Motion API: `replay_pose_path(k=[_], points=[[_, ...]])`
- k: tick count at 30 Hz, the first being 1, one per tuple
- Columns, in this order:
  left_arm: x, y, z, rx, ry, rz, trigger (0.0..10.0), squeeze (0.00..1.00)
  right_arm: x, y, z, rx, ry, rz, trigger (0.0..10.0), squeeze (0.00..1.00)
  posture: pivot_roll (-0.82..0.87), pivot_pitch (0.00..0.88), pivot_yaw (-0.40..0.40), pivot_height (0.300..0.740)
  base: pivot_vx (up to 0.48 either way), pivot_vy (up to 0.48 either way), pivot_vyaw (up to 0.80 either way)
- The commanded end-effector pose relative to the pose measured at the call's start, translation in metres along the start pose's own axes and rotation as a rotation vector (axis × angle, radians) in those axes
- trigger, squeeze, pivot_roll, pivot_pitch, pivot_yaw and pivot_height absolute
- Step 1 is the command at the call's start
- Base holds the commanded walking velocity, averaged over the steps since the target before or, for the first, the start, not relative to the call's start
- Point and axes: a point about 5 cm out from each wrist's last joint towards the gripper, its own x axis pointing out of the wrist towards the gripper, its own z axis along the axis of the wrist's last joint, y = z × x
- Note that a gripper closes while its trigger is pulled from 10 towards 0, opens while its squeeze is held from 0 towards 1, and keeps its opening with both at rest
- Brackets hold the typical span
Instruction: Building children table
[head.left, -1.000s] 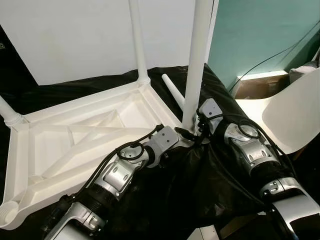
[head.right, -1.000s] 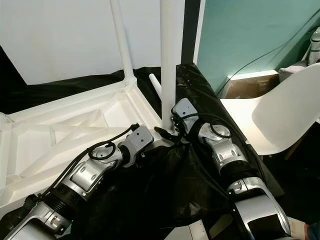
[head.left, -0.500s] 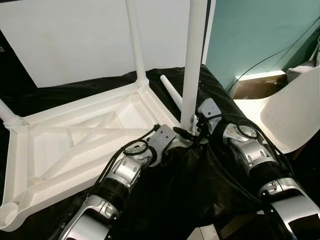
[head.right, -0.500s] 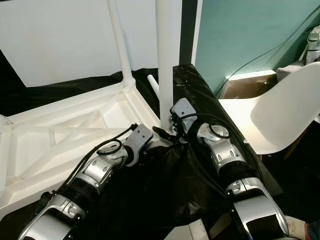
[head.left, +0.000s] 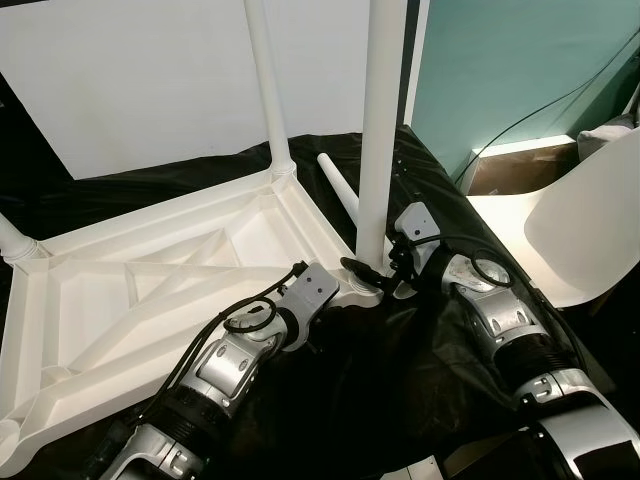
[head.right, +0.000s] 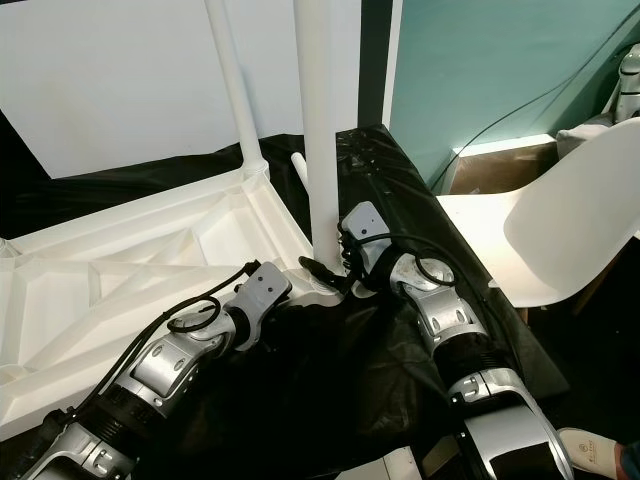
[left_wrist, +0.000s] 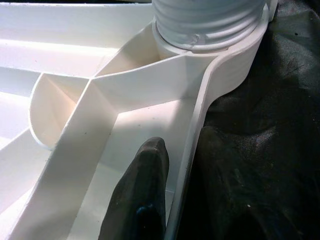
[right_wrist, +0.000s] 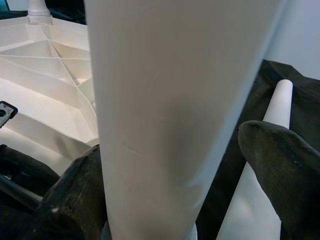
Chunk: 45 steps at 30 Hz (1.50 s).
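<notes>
The white table top (head.left: 150, 290) lies upside down on black cloth. One leg (head.left: 265, 90) stands in its far corner, and a short piece of a third leg (head.left: 15, 240) shows at the left corner. Another leg (head.left: 375, 130) stands in the near right corner. My right gripper (head.left: 372, 262) is shut on this leg just above its threaded base, one finger (right_wrist: 75, 200) on each side. My left gripper (head.left: 338, 297) is shut on the table top's rim (left_wrist: 200, 130) by that corner, with one finger (left_wrist: 145, 190) inside the frame. A loose leg (head.left: 338, 180) lies on the cloth behind.
A white chair (head.left: 590, 230) stands close on the right, with a cardboard box (head.left: 510, 170) and a cable by the teal wall behind it. A white board (head.left: 150, 70) stands behind the table. The cloth's edge drops off near my right arm.
The whole picture has shifted a little, so the camera moved. My left arm has drawn back slightly along the rim. The right gripper stays on the same leg.
</notes>
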Motion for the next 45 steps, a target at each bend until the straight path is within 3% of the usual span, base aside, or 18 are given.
replay_pose_path(k=[1,5,7,11,18,22,23,24,25,26,34,37,39,41,43,44,45], points=[[0.005,-0.029,-0.025,-0.045,0.089,-0.335,10.0,0.00,-0.004,-0.003,-0.002,0.009,0.009,-0.017,10.0,0.00,-0.01,0.000,0.062,0.740,0.000,0.000,0.00],[0.010,-0.027,-0.020,-0.048,0.072,-0.302,10.0,0.00,-0.005,0.004,-0.003,-0.002,0.022,0.070,10.0,0.00,-0.01,0.000,0.063,0.740,0.000,0.000,0.00],[0.011,-0.028,-0.015,-0.044,0.050,-0.305,10.0,0.00,-0.007,0.007,-0.006,-0.039,0.055,0.176,10.0,0.00,-0.02,0.000,0.060,0.740,0.000,0.000,0.00],[0.011,-0.029,-0.014,-0.049,0.044,-0.303,10.0,0.00,-0.010,0.000,-0.006,-0.086,0.086,0.264,10.0,0.00,-0.02,0.000,0.060,0.740,0.000,0.000,0.00],[0.011,-0.034,-0.017,-0.059,0.040,-0.299,10.0,0.00,-0.004,-0.019,0.001,-0.164,0.113,0.258,10.0,0.00,0.00,0.000,0.052,0.740,0.000,0.000,0.00],[0.011,-0.034,-0.017,-0.062,0.036,-0.299,10.0,0.00,-0.002,-0.021,0.002,-0.170,0.113,0.246,10.0,0.00,0.00,0.000,0.049,0.740,0.000,0.000,0.00],[0.012,-0.035,-0.019,-0.064,0.038,-0.289,10.0,0.00,0.005,-0.018,0.005,-0.172,0.102,0.268,6.0,0.00,0.02,0.000,0.042,0.740,0.000,0.000,0.00],[0.012,-0.035,-0.019,-0.064,0.039,-0.286,10.0,0.00,0.007,-0.015,0.004,-0.172,0.102,0.294,0.7,0.00,0.02,0.000,0.042,0.740,0.000,0.000,0.00],[0.012,-0.035,-0.019,-0.064,0.039,-0.286,10.0,0.00,0.007,-0.015,0.004,-0.172,0.102,0.294,0.7,0.00,0.02,0.000,0.042,0.740,0.000,0.000,0.00],[0.012,-0.035,-0.020,-0.066,0.039,-0.282,10.0,0.00,0.007,-0.012,0.003,-0.170,0.106,0.319,0.0,0.00,0.02,0.000,0.042,0.740,0.000,0.000,0.00],[0.012,-0.035,-0.018,-0.073,0.033,-0.269,10.0,0.00,0.003,-0.005,-0.012,-0.105,0.170,0.367,0.0,0.00,0.02,0.000,0.047,0.740,0.000,0.000,0.00],[0.012,-0.035,-0.018,-0.074,0.033,-0.268,10.0,0.00,-0.002,0.000,-0.025,0.076,0.173,0.302,0.0,0.00,0.02,0.000,0.047,0.740,0.000,0.000,0.00],[0.012,-0.035,-0.019,-0.074,0.033,-0.267,10.0,0.00,-0.003,0.003,-0.027,0.107,0.167,0.293,0.0,0.00,0.02,0.000,0.047,0.740,0.000,0.000,0.00],[0.012,-0.034,-0.019,-0.075,0.032,-0.264,10.0,0.00,-0.003,0.016,-0.035,0.164,0.148,0.221,0.0,0.00,0.02,0.000,0.047,0.740,0.000,0.000,0.00],[0.013,-0.034,-0.018,-0.082,0.029,-0.261,10.0,0.00,0.002,0.024,-0.035,0.260,0.043,-0.089,0.0,0.00,0.01,0.000,0.043,0.740,0.000,0.000,0.00],[0.013,-0.034,-0.018,-0.082,0.029,-0.261,10.0,0.00,0.002,0.024,-0.035,0.260,0.043,-0.089,0.0,0.00,0.01,0.000,0.043,0.740,0.000,0.000,0.00],[0.013,-0.033,-0.018,-0.084,0.028,-0.260,10.0,0.00,-0.003,0.030,-0.032,0.335,-0.048,-0.290,0.0,0.00,0.01,0.000,0.044,0.740,0.000,0.000,0.00]])
